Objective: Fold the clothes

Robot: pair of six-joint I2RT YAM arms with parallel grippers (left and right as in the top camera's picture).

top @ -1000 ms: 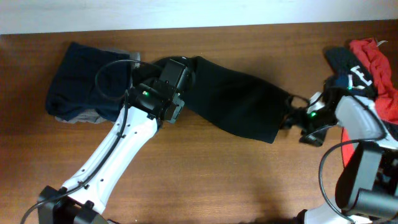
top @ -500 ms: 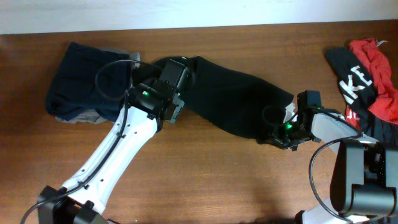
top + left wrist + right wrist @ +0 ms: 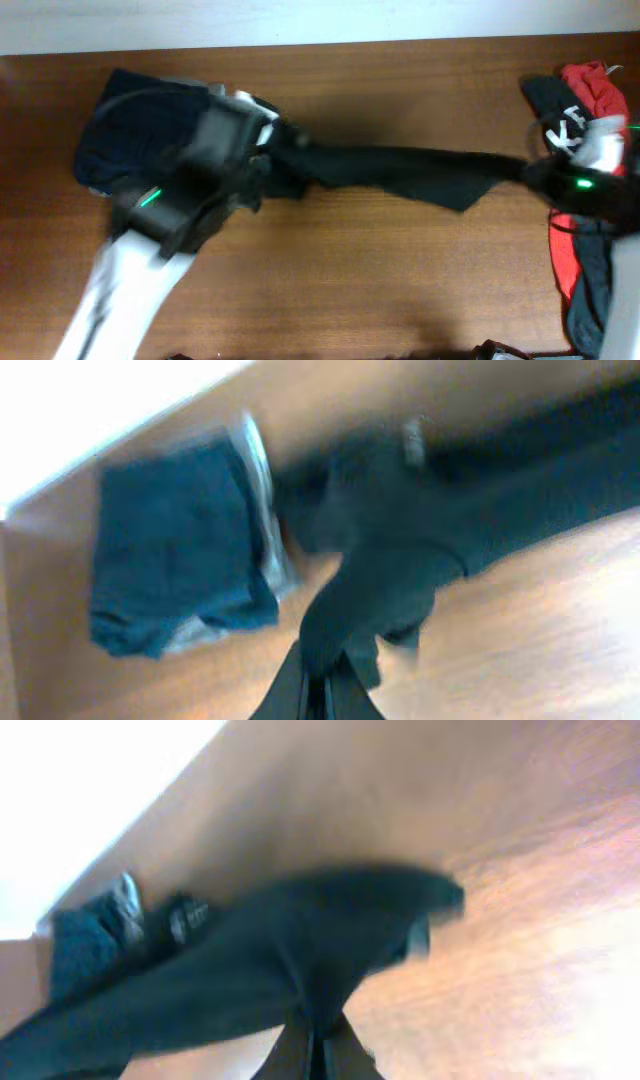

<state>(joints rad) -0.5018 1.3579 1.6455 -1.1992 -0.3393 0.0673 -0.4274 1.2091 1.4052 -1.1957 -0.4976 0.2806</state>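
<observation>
So the left hand (image 3: 316,685) and right hand (image 3: 312,1045) are both pinched shut on the black shirt (image 3: 400,170), taut between them. I'd keep tension even and lower it flat onto the tabletop (image 3: 350,280).

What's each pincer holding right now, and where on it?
Black shirt, stretched between both: left pincer pinches one end, right pincer the opposite end.

Your overhead evenly lit, left arm (image 3: 150,230) smeared by motion, both wrist views soft, black shirt (image 3: 400,550) out of focus, upper-left corners blown white, glare on table (image 3: 560,950).
</observation>
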